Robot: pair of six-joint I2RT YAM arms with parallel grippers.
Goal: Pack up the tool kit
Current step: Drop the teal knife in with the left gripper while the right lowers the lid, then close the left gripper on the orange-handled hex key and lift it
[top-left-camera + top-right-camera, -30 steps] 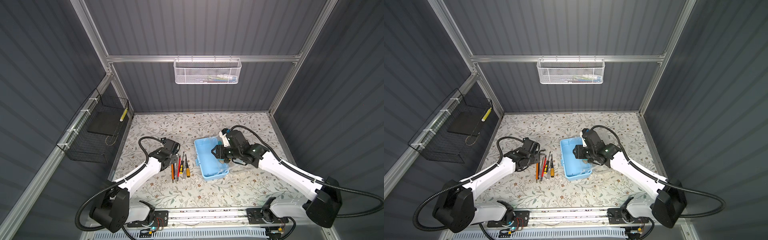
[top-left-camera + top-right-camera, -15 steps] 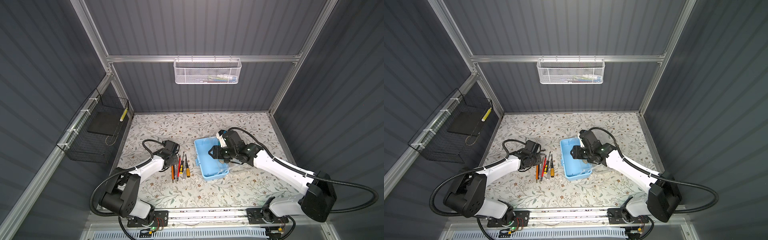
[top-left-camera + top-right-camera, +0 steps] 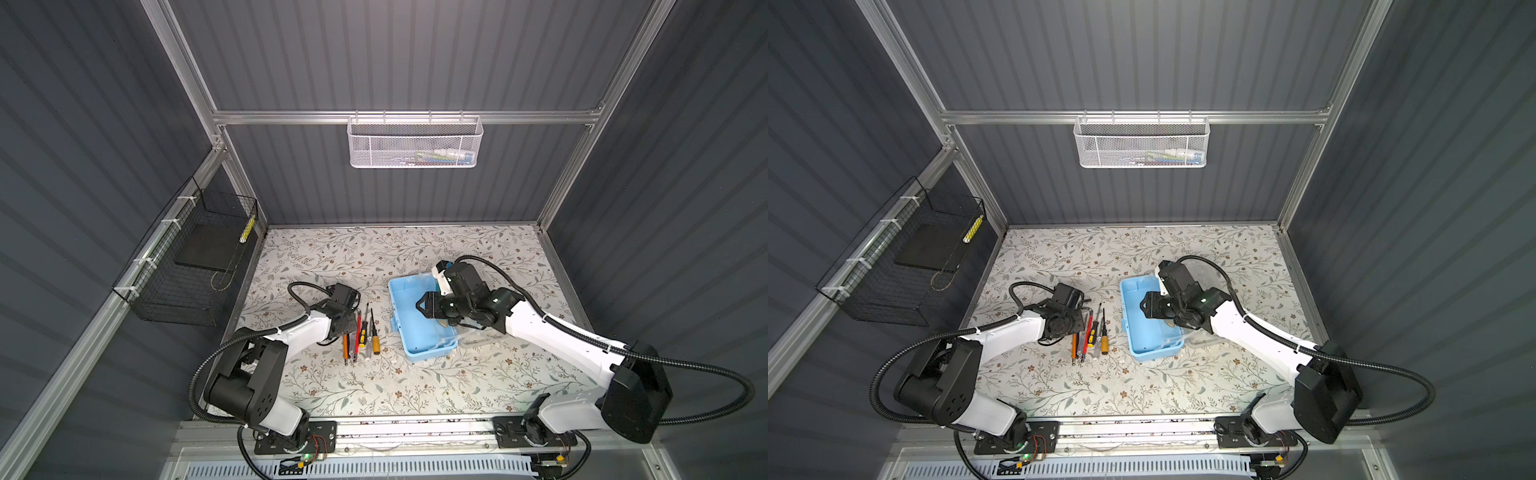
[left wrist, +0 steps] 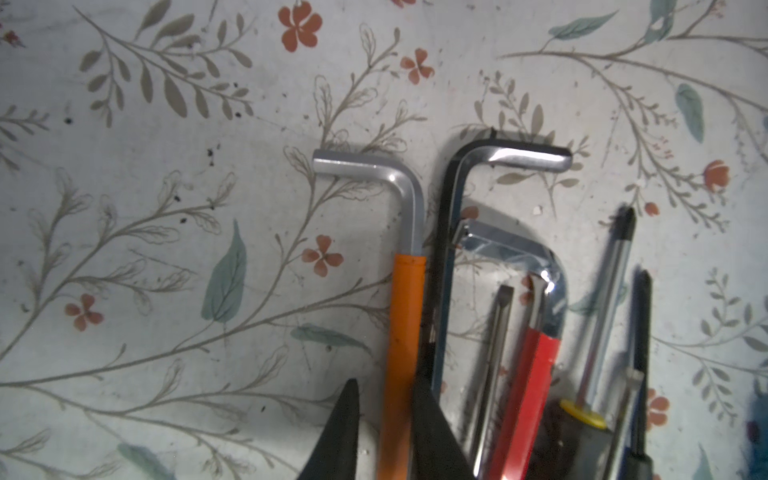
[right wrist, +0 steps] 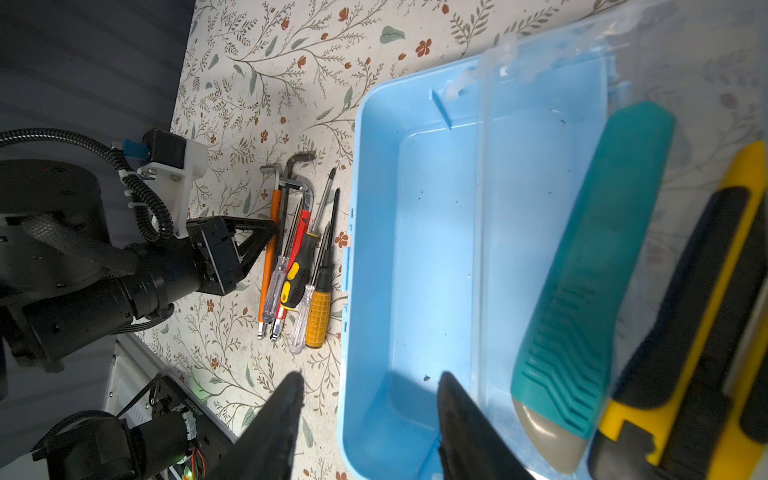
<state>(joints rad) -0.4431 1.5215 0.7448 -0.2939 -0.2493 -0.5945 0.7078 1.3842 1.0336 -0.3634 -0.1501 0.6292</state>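
Observation:
The light-blue box (image 3: 419, 343) (image 3: 1148, 336) (image 5: 436, 228) lies open and bare inside, its clear lid (image 3: 478, 336) (image 5: 540, 83) swung out to the right. By the lid a teal tool (image 5: 594, 270) and a yellow-black utility knife (image 5: 715, 332) show blurred. Left of the box lie screwdrivers (image 3: 375, 343) (image 5: 318, 318) and hex keys. My left gripper (image 3: 352, 325) (image 3: 1079, 323) (image 4: 388, 386) straddles the orange-sleeved hex key (image 4: 405, 316) (image 5: 268, 266). Its jaws are narrow, one finger is against the sleeve, and a slit shows on the other side. My right gripper (image 3: 419, 307) (image 3: 1144, 309) (image 5: 368, 386) hangs open over the middle of the box, holding nothing.
A black hex key (image 4: 511, 156) lies tight against the orange one, and a red-sleeved one (image 4: 536, 374) lies further right. A white mesh basket (image 3: 413, 143) hangs on the back wall and a black wire basket (image 3: 191, 266) on the left wall. The mounting rail (image 3: 395, 428) runs along the front.
The left gripper's jaws have narrowed around the orange hex key, and that arm's lower links have folded back. The right gripper has crept slightly left over the box.

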